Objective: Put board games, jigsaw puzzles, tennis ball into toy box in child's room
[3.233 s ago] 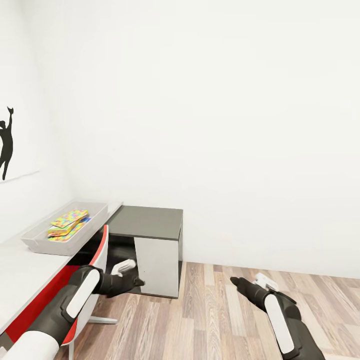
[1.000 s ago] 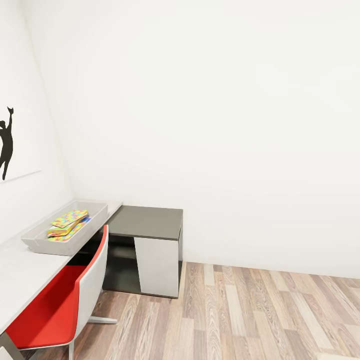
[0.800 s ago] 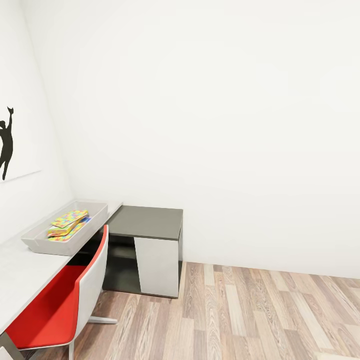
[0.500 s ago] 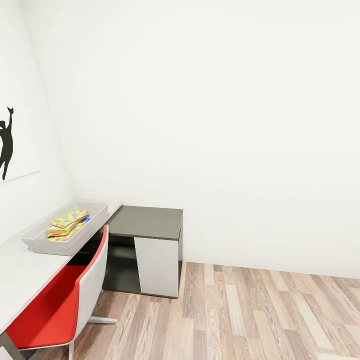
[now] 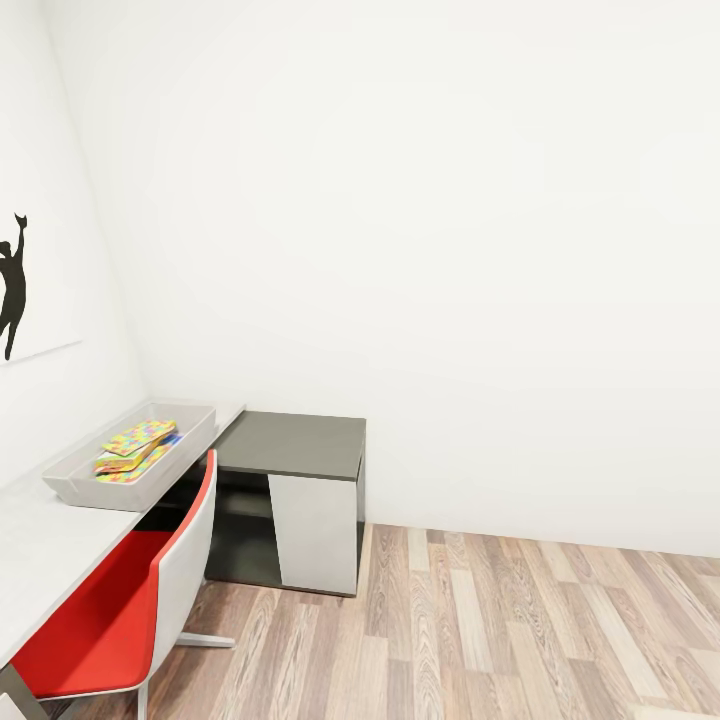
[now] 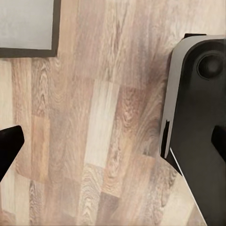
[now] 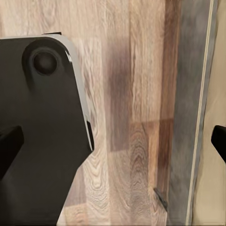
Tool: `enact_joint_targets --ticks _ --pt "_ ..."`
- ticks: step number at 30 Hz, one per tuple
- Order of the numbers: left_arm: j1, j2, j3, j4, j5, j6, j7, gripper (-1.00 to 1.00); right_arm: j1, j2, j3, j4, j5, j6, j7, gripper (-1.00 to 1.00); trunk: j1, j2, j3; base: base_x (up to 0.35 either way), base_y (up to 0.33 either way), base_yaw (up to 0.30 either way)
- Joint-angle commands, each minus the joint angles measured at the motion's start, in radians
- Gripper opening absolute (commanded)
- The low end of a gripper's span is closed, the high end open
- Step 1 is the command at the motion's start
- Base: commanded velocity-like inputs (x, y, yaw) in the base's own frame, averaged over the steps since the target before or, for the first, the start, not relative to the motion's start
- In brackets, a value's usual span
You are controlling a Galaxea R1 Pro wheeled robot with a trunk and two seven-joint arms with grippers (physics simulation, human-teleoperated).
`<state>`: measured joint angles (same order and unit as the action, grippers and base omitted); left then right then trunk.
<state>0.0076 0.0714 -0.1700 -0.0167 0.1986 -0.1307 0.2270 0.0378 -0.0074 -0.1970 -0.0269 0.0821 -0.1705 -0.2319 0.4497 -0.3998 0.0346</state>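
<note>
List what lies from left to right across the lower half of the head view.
Wall silhouette picture → toy box holding jigsaw puzzles on the table → red chair → dark grey cabinet → wooden floor.

arms: both gone from head view since 3.2 s ago | since 1.0 s ago: no change

The table (image 5: 40, 545) is running off the head view's left edge, and the red chair (image 5: 110, 620) is being cut off at the bottom corner. Under the top jigsaw puzzle (image 5: 140, 436) in the toy box (image 5: 190, 440), a stack is lying mostly covered — too small to identify.

In both wrist views the dark fingertips (image 6: 7, 148) (image 7: 8, 143) are sitting at the picture edges — mostly cut off.
</note>
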Motion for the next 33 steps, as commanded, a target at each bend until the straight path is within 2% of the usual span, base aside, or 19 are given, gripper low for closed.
enact_joint_targets --ticks 1,9,19,33 --pt "0.001 0.0 -0.008 -0.002 0.01 -0.002 0.002 1.0 0.002 0.0 -0.008 -0.001 0.009 -0.003 -0.002 1.0 0.0 0.0 0.0 0.0 0.0 0.0" --pt "0.002 -0.002 -0.005 -0.028 0.011 -0.004 0.001 1.0 0.005 0.001 -0.013 -0.01 0.009 -0.012 0.0 1.0 0.0 0.0 0.0 0.0 0.0 0.0" --pt "0.002 -0.004 -0.005 -0.063 0.01 -0.004 0.0 1.0 0.005 0.016 -0.016 -0.016 0.005 -0.013 0.0 1.0 0.0 0.0 0.0 0.0 0.0 0.0" --pt "0.002 -0.004 -0.005 -0.065 0.01 -0.004 0.0 1.0 0.005 0.006 -0.016 -0.016 0.005 -0.014 0.0 1.0 0.0 0.0 0.0 0.0 0.0 0.0"
